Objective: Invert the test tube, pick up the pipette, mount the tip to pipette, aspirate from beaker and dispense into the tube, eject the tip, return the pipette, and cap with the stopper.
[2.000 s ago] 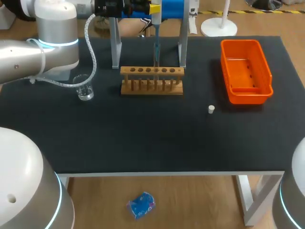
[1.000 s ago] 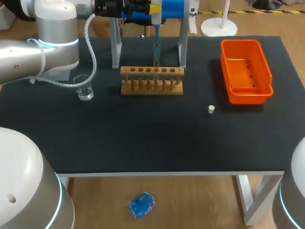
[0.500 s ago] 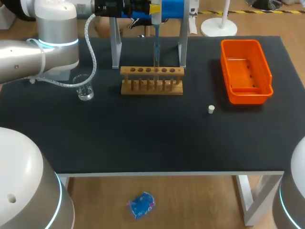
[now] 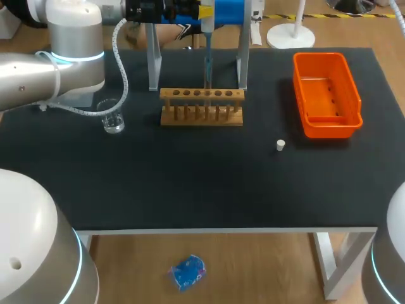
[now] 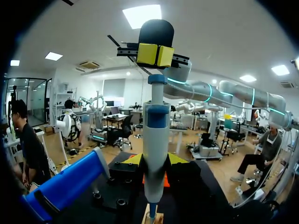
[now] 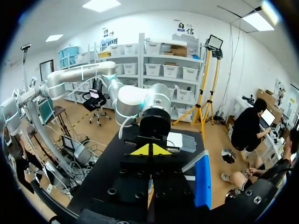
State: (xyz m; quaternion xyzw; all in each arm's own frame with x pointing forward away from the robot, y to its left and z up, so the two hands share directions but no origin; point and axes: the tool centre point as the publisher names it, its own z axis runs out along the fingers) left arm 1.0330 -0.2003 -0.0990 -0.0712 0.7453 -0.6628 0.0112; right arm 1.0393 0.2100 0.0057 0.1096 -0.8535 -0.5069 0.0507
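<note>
Roughly mid-task, by judgement. Found left pincer (image 5: 155, 161) clamped on pipette (image 5: 156, 126) body, upright over wooden tube rack (image 4: 201, 107), narrow end just above the rack. Found right pincer (image 5: 155, 55) with tips together, right over the plunger button (image 5: 157, 79); contact not confirmable. Looked like the dispense step. Saw beaker (image 4: 112, 118) well left of the rack, stopper (image 4: 280, 145) loose on bench (image 4: 190, 183) near orange bin (image 4: 326, 95). Could not make out the test tube. Remaining, judged: tip ejection, pipette return, capping.

Orange tray (image 4: 329, 132) at the table's (image 4: 190, 183) right side, wooden rack (image 4: 201, 95) well apart.
</note>
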